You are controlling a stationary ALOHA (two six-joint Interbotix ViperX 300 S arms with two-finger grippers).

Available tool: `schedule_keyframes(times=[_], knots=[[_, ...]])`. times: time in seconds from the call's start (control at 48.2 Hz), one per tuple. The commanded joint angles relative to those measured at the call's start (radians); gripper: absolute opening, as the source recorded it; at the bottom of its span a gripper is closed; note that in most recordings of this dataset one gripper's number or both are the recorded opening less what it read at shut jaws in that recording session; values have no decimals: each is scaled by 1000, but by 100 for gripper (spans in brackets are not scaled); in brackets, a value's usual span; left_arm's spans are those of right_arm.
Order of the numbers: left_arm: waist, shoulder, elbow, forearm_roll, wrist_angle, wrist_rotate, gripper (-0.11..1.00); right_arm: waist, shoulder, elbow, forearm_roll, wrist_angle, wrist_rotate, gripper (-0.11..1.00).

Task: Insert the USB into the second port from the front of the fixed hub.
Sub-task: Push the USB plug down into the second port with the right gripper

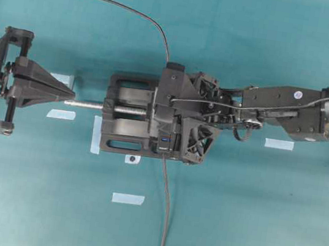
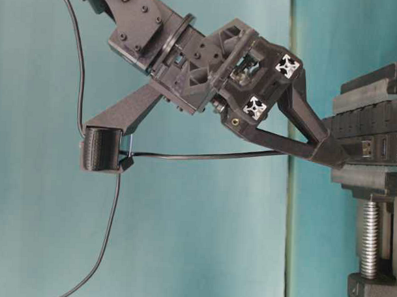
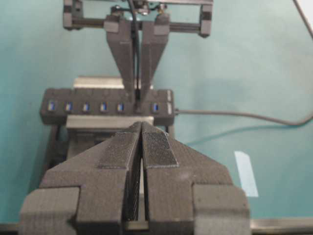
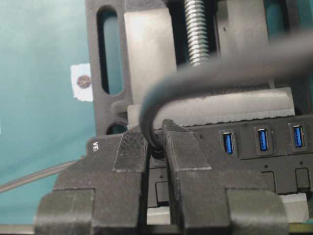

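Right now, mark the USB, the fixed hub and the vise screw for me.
USB [image 2: 367,148]: table-level view, the metal tip past the right fingertips.
fixed hub [image 3: 93,106]: left wrist view, its front face between blue sockets.
vise screw [image 1: 86,104]: overhead view, bare threaded shaft left of the vise.

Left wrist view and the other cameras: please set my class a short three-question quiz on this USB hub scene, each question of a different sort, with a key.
1. True or false: the right pincer is shut on the USB.
2. What clamps the fixed hub? A) a rubber band B) the vise C) a magnet
3. In the left wrist view, how many blue ports show uncovered?

Key: 1 true; 2 B; 3 six, with five on one side of the pincer and one on the other.
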Motion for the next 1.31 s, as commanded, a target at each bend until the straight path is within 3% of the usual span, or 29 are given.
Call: schedule_keyframes(times=[0.0,1.1,1.286], knots=[[-2,2,-11,0,-9,-2,0,3,-5,-6,0,20,3,7],[-2,2,-8,0,-11,-2,0,23,26,-11,0,32,0,8],[-2,0,-6,2,-9,-2,0,14,8,-11,5,28,2,16]])
